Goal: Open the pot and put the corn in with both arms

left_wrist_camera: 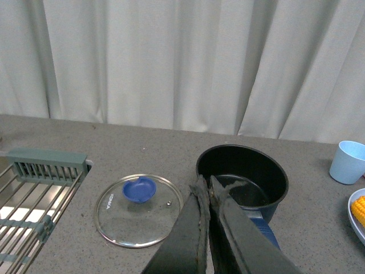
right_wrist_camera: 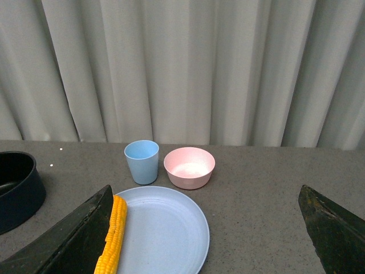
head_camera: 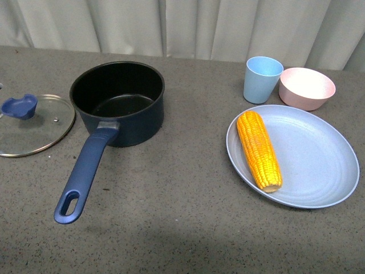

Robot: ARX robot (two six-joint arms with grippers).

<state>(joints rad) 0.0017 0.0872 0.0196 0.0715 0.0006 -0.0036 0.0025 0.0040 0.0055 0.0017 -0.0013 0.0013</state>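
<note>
Lid's (head_camera: 34, 125) off. Right gripper (right_wrist_camera: 205, 193), spread wide, should pinch the corn (head_camera: 259, 149) mid-cob, then lower it into the pot (head_camera: 117, 103). Left gripper (left_wrist_camera: 205, 185) sits closed, empty.

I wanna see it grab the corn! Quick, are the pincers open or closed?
Left pincer: closed, holding nothing.
Right pincer: wide open, holding nothing.

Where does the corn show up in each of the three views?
Front view: the corn lies on the blue plate, on its side nearer the pot.
Left wrist view: only a bit of the corn shows, cut by the frame edge.
Right wrist view: the corn lies on the blue plate, along its pot-side rim.
Shared landmark: the light blue cup, in all three.
</note>
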